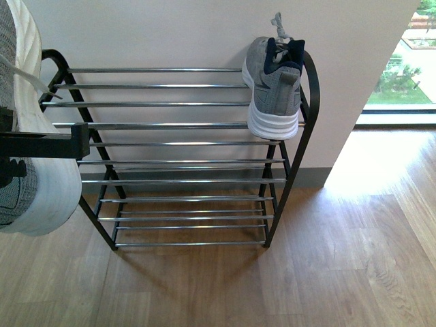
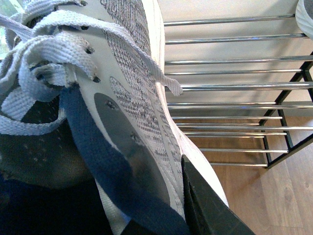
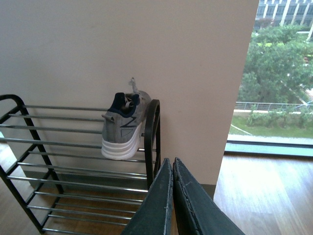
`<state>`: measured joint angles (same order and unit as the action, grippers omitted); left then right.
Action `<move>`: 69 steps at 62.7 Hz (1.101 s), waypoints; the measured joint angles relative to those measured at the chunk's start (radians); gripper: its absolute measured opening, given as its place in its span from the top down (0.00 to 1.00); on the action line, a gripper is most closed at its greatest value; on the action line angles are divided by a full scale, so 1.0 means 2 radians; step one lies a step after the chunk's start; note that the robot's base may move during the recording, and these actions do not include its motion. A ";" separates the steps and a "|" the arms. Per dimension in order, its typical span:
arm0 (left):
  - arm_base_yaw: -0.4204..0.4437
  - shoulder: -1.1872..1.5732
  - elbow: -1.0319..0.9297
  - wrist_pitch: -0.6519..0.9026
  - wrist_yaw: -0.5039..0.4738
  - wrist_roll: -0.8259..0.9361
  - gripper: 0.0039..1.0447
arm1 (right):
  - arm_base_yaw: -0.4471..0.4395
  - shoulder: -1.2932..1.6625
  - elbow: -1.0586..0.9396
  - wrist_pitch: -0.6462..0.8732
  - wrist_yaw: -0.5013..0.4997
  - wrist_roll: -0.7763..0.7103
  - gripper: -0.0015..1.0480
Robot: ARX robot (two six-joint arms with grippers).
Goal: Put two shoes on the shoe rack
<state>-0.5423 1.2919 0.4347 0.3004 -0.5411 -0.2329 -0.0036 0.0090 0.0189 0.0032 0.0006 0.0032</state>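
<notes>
Front view, shoe rack [image 1: 170, 125]: stands on a wooden floor [image 1: 327, 272] against a pale wall [image 1: 170, 34]; black frame, chrome bars.
Front view, placed shoe [image 1: 274, 88]: rests on the upper bars at the right end, just beside the side arch, heel and white sole toward the camera.
Front view, held shoe [image 1: 41, 184]: fills the left edge, lifted, thick white sole turned toward the rack.
Front view, left pincer [image 1: 68, 143]: clamps across the held shoe.
Left wrist view, held shoe [image 2: 132, 98]: shows grey knit, pale laces and navy lining up close, with a dark finger [image 2: 205, 205] pressed against its side; rack bars [image 2: 234, 87] beyond.
Right wrist view, right pincer [image 3: 172, 164]: fingers pressed together, gripping nothing, apart from the rack.
Right wrist view, placed shoe [image 3: 122, 129]: sits upright beside the right arch [image 3: 152, 137].
</notes>
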 joint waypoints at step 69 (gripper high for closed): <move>0.046 0.366 0.448 -0.130 0.227 0.105 0.99 | 0.000 -0.002 0.000 0.000 0.000 0.000 0.09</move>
<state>-0.4496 2.0232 1.3300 0.0414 -0.0875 -0.0223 -0.0036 0.0059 0.0189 0.0032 0.0006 0.0029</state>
